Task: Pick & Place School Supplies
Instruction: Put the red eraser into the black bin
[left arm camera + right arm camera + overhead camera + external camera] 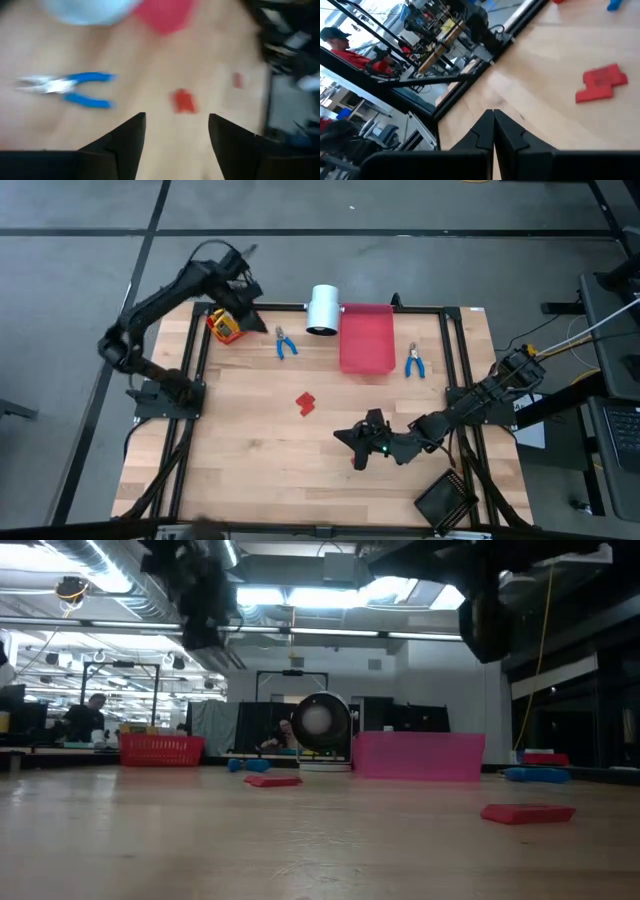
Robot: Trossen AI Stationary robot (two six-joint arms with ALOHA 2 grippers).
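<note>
From above, the left gripper (pixel 243 315) hangs with its fingers spread just beside the yellow-orange boxes (pixel 224 326) at the table's far left corner. The nearer blue-handled pliers (pixel 286 343) lie a little to its right, long axis running roughly toward the near edge, jaws pointing to the far edge. The second pliers (pixel 413 362) lie beyond the pink tray (pixel 367 338), aligned much the same way. The red blocks (pixel 306 402) sit mid-table, between the two arms. The right gripper (pixel 350 439) hangs well above the near half of the table, fingers pressed together (nothing between them).

The low view shows a red block (pixel 527 813) lying flat, long axis across the picture.

The left wrist view shows spread fingers (pixel 127 137); ahead lie pliers (pixel 67 89) crosswise and red blocks (pixel 184 100).

The right wrist view shows closed fingers (pixel 482 131), red blocks (pixel 601 81) off to one side.
</note>
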